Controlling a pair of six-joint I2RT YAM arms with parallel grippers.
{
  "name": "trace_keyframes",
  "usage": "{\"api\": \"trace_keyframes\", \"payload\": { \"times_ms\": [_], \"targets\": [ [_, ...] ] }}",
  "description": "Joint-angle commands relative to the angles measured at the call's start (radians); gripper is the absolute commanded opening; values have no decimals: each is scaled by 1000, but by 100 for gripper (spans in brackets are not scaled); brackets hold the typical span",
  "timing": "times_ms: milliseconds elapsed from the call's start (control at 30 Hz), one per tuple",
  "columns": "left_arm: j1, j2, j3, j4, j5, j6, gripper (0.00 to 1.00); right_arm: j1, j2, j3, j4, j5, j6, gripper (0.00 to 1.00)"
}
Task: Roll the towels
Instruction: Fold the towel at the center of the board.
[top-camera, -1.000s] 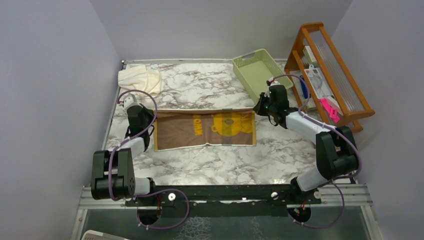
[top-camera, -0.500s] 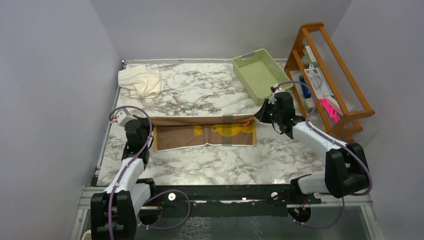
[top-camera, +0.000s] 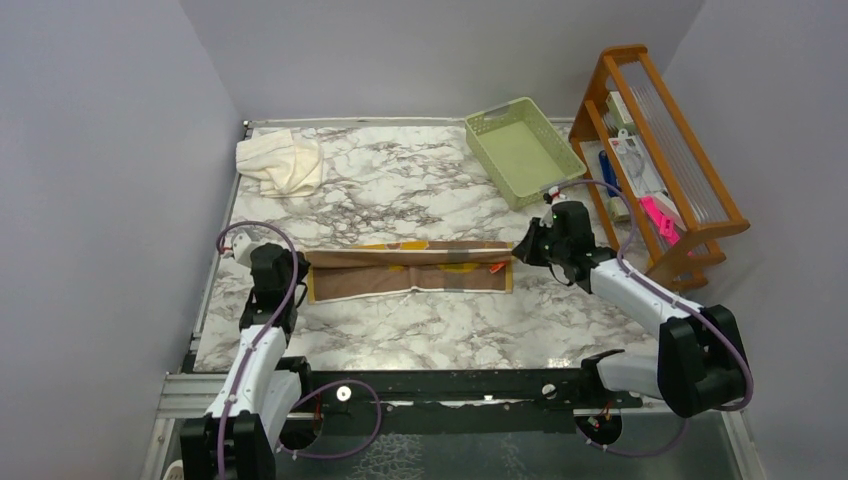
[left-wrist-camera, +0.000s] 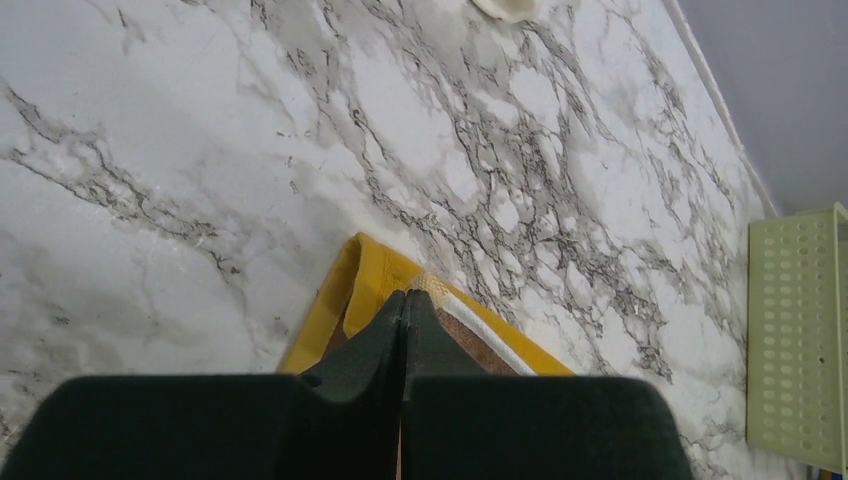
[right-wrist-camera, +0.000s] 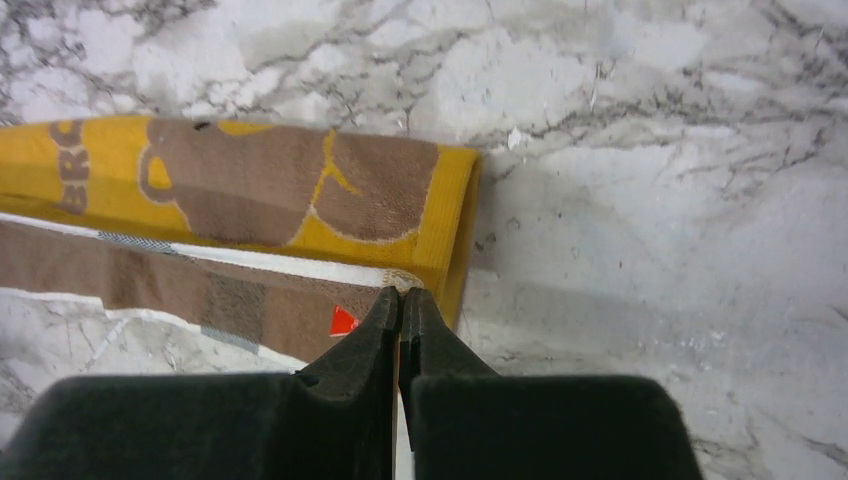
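A mustard-yellow and brown towel (top-camera: 410, 270) lies across the middle of the table, its far edge folded over toward the near edge. My left gripper (top-camera: 300, 266) is shut on the towel's left far corner (left-wrist-camera: 430, 287). My right gripper (top-camera: 520, 250) is shut on its right far corner (right-wrist-camera: 405, 278). The right wrist view shows the yellow side with a brown bear print (right-wrist-camera: 250, 190) and a red tag (right-wrist-camera: 342, 321). A cream-white towel (top-camera: 282, 162) lies crumpled at the far left; its edge also shows in the left wrist view (left-wrist-camera: 505, 8). No tan-brown towel shows apart from this one.
A pale green plastic basket (top-camera: 522, 150) stands at the far right of the table and shows in the left wrist view (left-wrist-camera: 795, 330). A wooden rack (top-camera: 655, 145) with small items stands against the right wall. Marble tabletop (top-camera: 400, 185) lies between the towels.
Both grippers have pulled the towel's far edge toward the near edge, folding it over. The bear print is now mostly covered and the visible strip is narrower. Both arms drew back.
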Motion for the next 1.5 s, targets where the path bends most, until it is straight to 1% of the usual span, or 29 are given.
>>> {"api": "trace_keyframes", "payload": {
  "times_ms": [0, 200, 567, 633, 700, 733, 767, 833, 867, 900, 967, 1000, 1067, 1100, 1133, 1200, 1300, 1400, 1467],
  "targets": [
    [-4, -57, -11, -111, -11, -19, 0, -10, -40, -39, -43, -15, 4, 1],
    [-5, -69, 5, -193, 32, -22, 0, -10, -62, -52, -75, 6, -8, 1],
    [-5, -157, -81, -282, 21, -39, 0, -10, -93, -99, -94, 9, 5, 1],
    [-6, -175, -97, -294, 25, -47, 0, -10, -91, -109, -92, -6, 15, 5],
    [-5, -195, -105, -306, 33, -53, 0, -10, -95, -115, -86, -25, 32, 13],
    [-5, -212, -104, -316, 40, -53, 0, -10, -102, -120, -83, -31, 40, 20],
    [-5, -225, -105, -320, 47, -52, 0, -10, -109, -124, -81, -29, 50, 35],
    [-5, -250, -102, -325, 57, -57, 12, -10, -147, -135, -82, -4, 68, 57],
    [-5, -255, -97, -328, 60, -57, 23, -10, -165, -137, -84, 12, 75, 63],
    [-6, -254, -83, -340, 56, -57, 32, -10, -188, -138, -86, 31, 80, 67],
    [-5, -249, -50, -362, 49, -47, 48, -10, -230, -135, -89, 70, 84, 68],
    [-6, -247, -33, -374, 47, -40, 54, -10, -252, -134, -89, 91, 86, 69],
    [-5, -250, 6, -389, 41, -25, 61, -10, -291, -135, -75, 123, 87, 70],
    [-5, -251, 26, -392, 37, -16, 69, -10, -304, -136, -57, 137, 86, 71],
    [-6, -253, 45, -392, 37, -7, 72, -10, -311, -138, -32, 138, 73, 71],
    [-5, -246, 85, -381, 51, 16, 74, -10, -303, -130, 24, 105, 42, 71],
    [-10, -179, 142, -349, 96, 68, 76, -9, -204, -88, 99, -21, 16, 71],
    [-10, -41, 184, -302, 189, 119, 76, -2, -40, -38, 150, -155, 25, 70],
    [-14, 69, 199, -259, 272, 124, 73, 25, 47, -13, 181, -188, 34, 69]
  ]
}}
